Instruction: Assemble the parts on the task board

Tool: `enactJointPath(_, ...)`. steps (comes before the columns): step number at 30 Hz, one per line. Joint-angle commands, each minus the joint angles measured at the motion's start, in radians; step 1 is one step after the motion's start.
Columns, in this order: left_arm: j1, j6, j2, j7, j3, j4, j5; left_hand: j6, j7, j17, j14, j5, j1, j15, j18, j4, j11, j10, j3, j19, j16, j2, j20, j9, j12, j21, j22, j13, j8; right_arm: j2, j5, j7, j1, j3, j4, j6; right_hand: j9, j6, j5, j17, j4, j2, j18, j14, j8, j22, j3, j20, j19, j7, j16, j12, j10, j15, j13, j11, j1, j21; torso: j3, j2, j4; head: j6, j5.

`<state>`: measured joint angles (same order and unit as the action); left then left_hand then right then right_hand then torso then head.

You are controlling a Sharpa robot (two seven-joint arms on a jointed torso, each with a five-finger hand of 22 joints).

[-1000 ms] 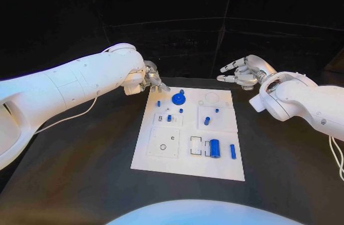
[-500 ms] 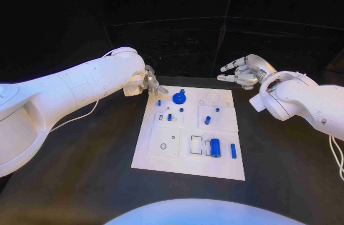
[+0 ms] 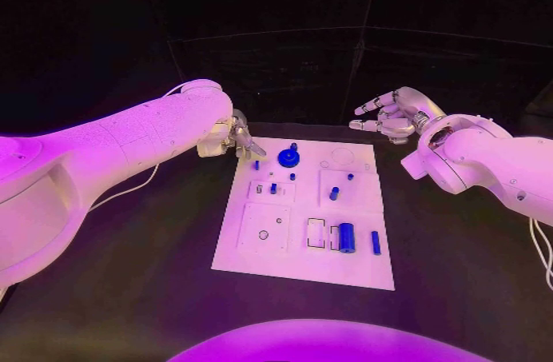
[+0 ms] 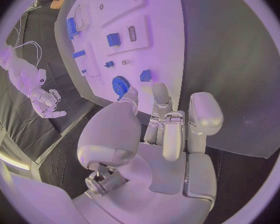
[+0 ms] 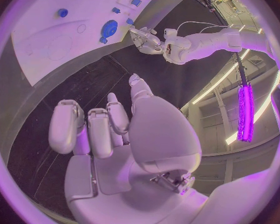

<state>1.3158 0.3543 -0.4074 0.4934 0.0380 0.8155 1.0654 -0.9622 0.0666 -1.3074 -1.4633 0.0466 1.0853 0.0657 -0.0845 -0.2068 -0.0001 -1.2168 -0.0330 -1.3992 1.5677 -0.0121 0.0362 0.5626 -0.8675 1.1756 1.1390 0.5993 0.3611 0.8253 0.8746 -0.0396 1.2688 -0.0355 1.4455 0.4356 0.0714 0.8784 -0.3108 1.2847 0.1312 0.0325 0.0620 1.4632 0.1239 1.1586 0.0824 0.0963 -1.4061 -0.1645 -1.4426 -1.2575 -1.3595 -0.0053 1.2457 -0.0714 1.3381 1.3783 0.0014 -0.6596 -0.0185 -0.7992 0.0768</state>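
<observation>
The white task board (image 3: 302, 214) lies in the middle of the black table. A blue gear (image 3: 288, 157) stands near its far edge, with small blue pegs (image 3: 273, 188) around it. A blue cylinder (image 3: 346, 238) and a thin blue peg (image 3: 375, 243) lie near the front right. My left hand (image 3: 240, 138) hovers at the board's far left corner, close to the gear (image 4: 120, 84), holding nothing, fingers loosely apart (image 4: 171, 119). My right hand (image 3: 386, 116) hangs beyond the far right corner, fingers spread and empty (image 5: 109, 124).
Several recessed white plates sit on the board (image 4: 159, 35), one with a small round hole (image 3: 263, 235). A white cable (image 3: 127, 182) trails under my left arm. Black table (image 3: 138, 266) surrounds the board on every side.
My left hand has crept slightly closer to the board's far left corner. The right hand and the parts have stayed where they were.
</observation>
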Motion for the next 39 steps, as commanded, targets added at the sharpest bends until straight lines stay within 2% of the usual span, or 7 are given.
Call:
enactJointPath(1, 0.000, 0.040, 0.003, -0.018, 0.000, -0.003, 0.023, -0.009, 0.001, -0.263, -0.107, 0.001, 0.015, 0.006, -0.017, 0.000, -0.008, -0.002, -0.006, -0.007, 0.003, 0.000, -0.001, -0.002, -0.005, 0.007, 0.002, -0.002, -0.003, -0.001, -0.002, 0.007, 0.002, 0.001, 0.001, -0.005, -0.001, 0.003, -0.005, -0.001, -0.003, -0.007, 0.019, 0.051, 0.004, -0.001, 0.004, -0.005, 0.000, 0.006, 0.006, 0.002, 0.002, -0.007, 0.000, 0.003, -0.001, -0.005, -0.0001, 0.000, -0.0006, 0.000, -0.001)
enactJointPath(31, -0.008, 0.059, 0.018, -0.031, 0.000, -0.004, 0.021, -0.051, -0.008, -0.263, -0.107, 0.001, 0.078, 0.011, -0.016, 0.026, -0.015, -0.003, -0.019, -0.008, 0.003, -0.030, -0.005, -0.019, -0.006, 0.009, 0.009, -0.012, -0.001, -0.004, -0.002, 0.007, 0.002, 0.001, 0.000, -0.005, -0.001, 0.003, -0.005, 0.000, -0.003, -0.008, 0.019, 0.051, 0.004, -0.002, 0.004, -0.005, 0.000, 0.006, 0.006, 0.001, 0.001, -0.007, 0.000, 0.003, 0.000, -0.006, -0.0001, 0.000, -0.0005, -0.004, -0.002)
enactJointPath(39, -0.008, 0.054, 0.021, -0.030, 0.000, -0.007, 0.021, -0.055, -0.008, -0.263, -0.107, 0.001, 0.104, 0.011, -0.015, 0.040, -0.015, -0.002, -0.010, -0.008, 0.003, -0.050, -0.005, -0.026, -0.005, 0.009, 0.011, -0.016, -0.006, -0.005, -0.002, 0.006, 0.002, 0.001, 0.000, -0.005, -0.001, 0.003, -0.005, 0.000, -0.003, -0.008, 0.019, 0.051, 0.004, -0.002, 0.004, -0.005, 0.000, 0.006, 0.006, 0.001, 0.001, -0.007, 0.000, 0.003, 0.000, -0.006, -0.0004, 0.000, -0.0005, -0.005, -0.003)
